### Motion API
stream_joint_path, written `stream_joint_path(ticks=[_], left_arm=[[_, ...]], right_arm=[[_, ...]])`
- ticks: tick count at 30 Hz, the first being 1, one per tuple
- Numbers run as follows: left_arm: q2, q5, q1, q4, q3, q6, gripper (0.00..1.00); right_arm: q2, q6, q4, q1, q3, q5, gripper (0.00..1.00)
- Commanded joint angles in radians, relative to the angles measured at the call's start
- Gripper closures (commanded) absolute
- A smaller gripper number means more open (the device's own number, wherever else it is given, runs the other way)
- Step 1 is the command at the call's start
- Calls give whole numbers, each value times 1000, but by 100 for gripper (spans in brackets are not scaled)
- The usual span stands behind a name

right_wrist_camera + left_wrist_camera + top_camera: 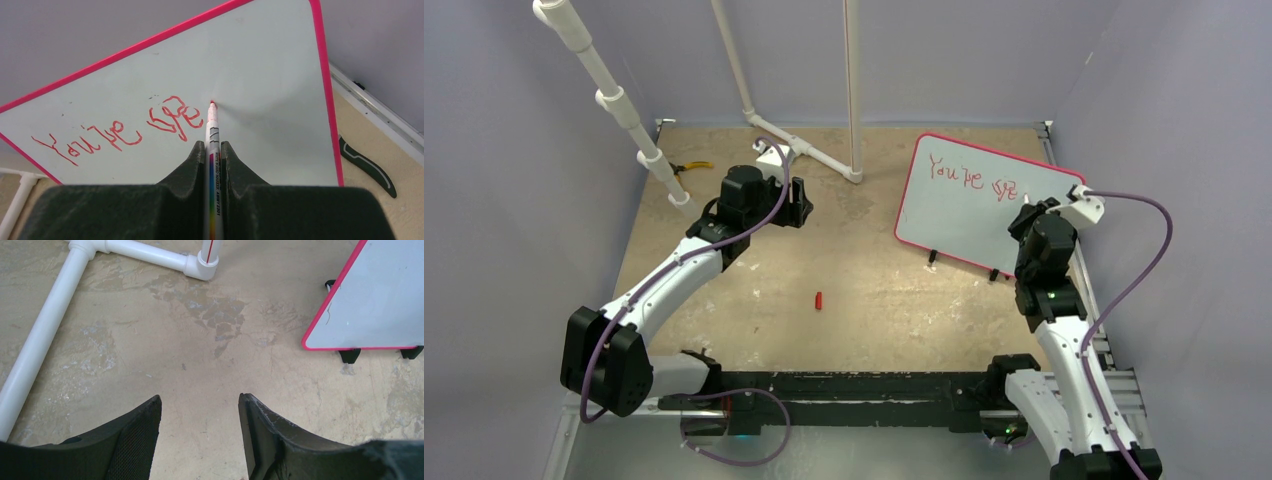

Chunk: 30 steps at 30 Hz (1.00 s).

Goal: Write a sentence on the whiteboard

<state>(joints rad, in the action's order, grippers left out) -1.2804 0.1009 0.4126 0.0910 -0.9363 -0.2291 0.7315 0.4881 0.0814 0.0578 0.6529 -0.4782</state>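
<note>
The table [754,300] bore the whiteboard [954,225], which stood leaning back on its small black feet with nothing bracing it. I judged that to be the main hazard: a firm push from the pen could slide the whiteboard or rock it backward and smear the stroke. The left gripper [200,397] hung well to the left of the whiteboard, jaws moderately apart and empty, so it could not steady the frame. The right gripper [213,146] was at the whiteboard's face, its jaws pinched narrow on the marker [212,127]. The marker's red tip sat at the surface, just right of the last letter. The thin barrel might twist or slip in that grip if it were pressed at an angle. The sentence [125,132] ran along the whiteboard's upper half, reading roughly "You're spe". The remaining letters could crowd against the whiteboard's right edge. A small red cap [819,299] lay left of the whiteboard and nearer the arms, clear of both arms.
</note>
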Motion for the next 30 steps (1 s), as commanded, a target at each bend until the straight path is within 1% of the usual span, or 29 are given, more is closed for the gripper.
stream_joint_path(ticks=[1, 9, 17, 30], left_arm=[[29, 11, -6, -33, 3, -16, 43], [29, 13, -6, -33, 3, -16, 43], [30, 17, -6, -36, 3, -18, 43], [32, 16, -6, -36, 4, -19, 43]], right_arm=[[3, -23, -39, -4, 39, 25, 100], [13, -21, -18, -5, 35, 61, 100], [3, -1, 17, -3, 20, 54, 100], [5, 7, 27, -4, 12, 45, 100]])
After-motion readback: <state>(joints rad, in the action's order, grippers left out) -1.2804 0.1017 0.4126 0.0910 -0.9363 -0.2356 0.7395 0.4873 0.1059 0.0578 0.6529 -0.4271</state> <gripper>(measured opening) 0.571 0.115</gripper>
